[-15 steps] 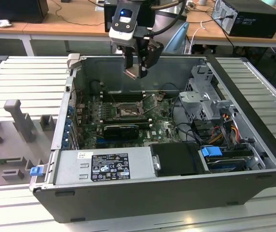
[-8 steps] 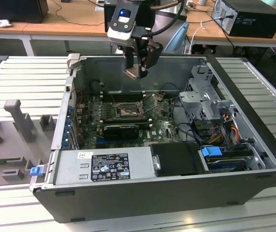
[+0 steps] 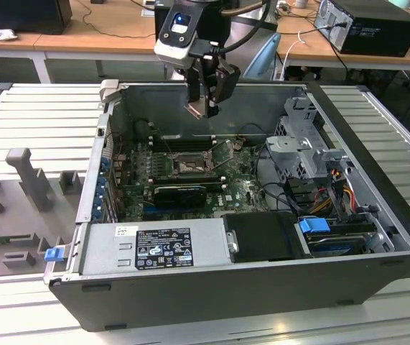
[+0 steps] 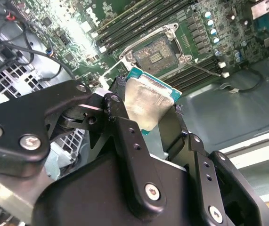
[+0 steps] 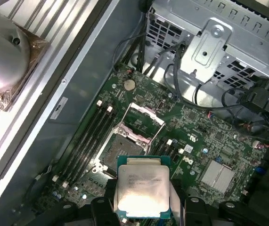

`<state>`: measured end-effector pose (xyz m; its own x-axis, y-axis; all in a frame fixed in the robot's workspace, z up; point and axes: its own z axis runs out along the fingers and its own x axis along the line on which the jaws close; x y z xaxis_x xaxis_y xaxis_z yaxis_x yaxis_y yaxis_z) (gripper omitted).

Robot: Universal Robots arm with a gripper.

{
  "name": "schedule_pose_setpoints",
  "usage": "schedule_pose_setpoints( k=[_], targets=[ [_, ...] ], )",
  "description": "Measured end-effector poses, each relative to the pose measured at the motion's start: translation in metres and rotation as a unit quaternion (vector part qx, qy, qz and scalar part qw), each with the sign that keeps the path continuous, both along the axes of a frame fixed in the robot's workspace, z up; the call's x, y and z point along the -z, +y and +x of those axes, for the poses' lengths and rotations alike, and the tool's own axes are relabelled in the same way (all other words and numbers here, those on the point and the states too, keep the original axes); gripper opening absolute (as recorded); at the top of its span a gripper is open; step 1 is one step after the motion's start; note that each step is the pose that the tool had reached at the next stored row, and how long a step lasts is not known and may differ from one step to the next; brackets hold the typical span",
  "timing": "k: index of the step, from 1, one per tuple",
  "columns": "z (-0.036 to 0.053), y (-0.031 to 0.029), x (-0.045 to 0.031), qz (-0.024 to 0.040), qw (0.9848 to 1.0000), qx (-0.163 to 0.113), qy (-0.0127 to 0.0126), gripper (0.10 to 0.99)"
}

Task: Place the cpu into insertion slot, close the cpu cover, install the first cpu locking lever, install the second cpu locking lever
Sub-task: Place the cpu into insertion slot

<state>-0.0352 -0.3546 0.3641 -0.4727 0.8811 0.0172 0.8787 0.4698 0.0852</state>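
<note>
I saw the hand (image 3: 203, 109) clenched on the flat, square cpu (image 5: 141, 187), its metal face dull silver, above the dark, gold-tinged insertion slot (image 4: 155, 50).

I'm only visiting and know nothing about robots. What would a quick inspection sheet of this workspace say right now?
Surface: slatted metal table carrying an open computer case.
Job's things: cpu held in the air above the green board; insertion slot bare; cpu cover looks swung open beside it.
Clutter: grey holders on the table at the exterior view's left.
Grippers: one claw, shut on the cpu by its edges.
Cables: black cables and coloured wires inside the case.
Surroundings: wooden desks behind, another computer on one.
</note>
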Motion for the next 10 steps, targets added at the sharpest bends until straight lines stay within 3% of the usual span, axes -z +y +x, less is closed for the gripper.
schedule_pose_setpoints(
  k=[3, 10],
  targets=[
    [0.0, 0.0, 0.0008, -0.0002, 0.9996, 0.028, 0.0, 0.525],
    [0.0, 0.0, 0.0023, -0.0018, 0.9985, 0.054, -0.0001, 0.525]
  ],
)
